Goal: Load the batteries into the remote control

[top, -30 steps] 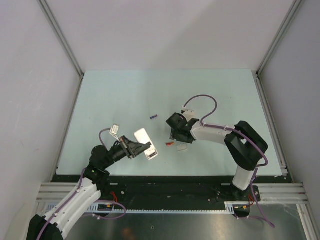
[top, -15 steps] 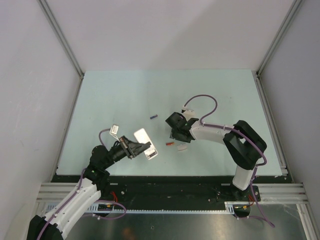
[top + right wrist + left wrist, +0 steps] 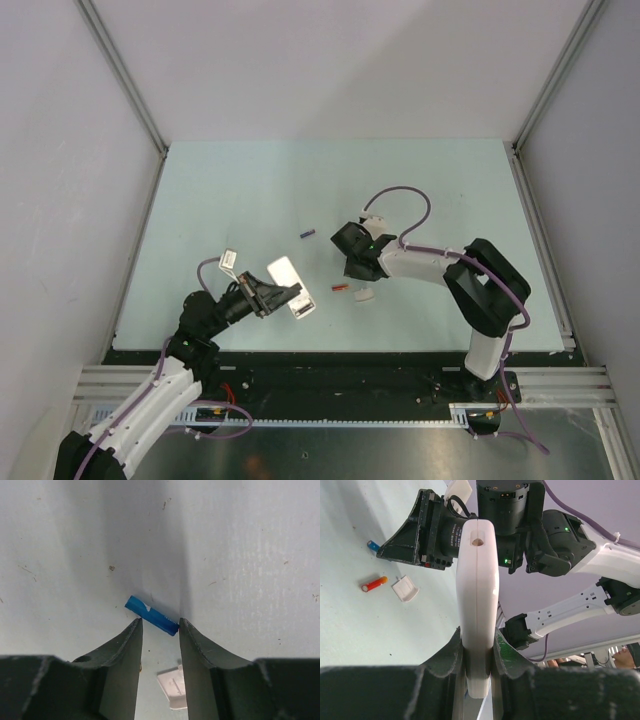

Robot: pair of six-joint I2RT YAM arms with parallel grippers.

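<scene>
My left gripper [image 3: 287, 294] is shut on the remote control [image 3: 288, 284], which it holds off the table, white edge toward the wrist camera [image 3: 477, 595]. My right gripper [image 3: 160, 621] points down at the table with its jaws narrowly open. A blue battery [image 3: 151, 615] lies slantwise just past the fingertips, its right end touching the right fingertip [image 3: 183, 623]. An orange-red battery [image 3: 340, 287] lies between the two grippers. A dark purple battery [image 3: 308, 234] lies farther back. From above, the right gripper [image 3: 352, 262] hides the blue battery.
A small white cover piece [image 3: 365, 294] lies beside the orange-red battery and shows below the right jaws [image 3: 172, 686]. The pale green table [image 3: 230, 190] is walled at the back and both sides. The right arm's purple cable [image 3: 400, 195] loops above its wrist.
The right jaws have narrowed around the blue battery and that gripper has shifted slightly back and left. The left gripper and the remote have not moved.
</scene>
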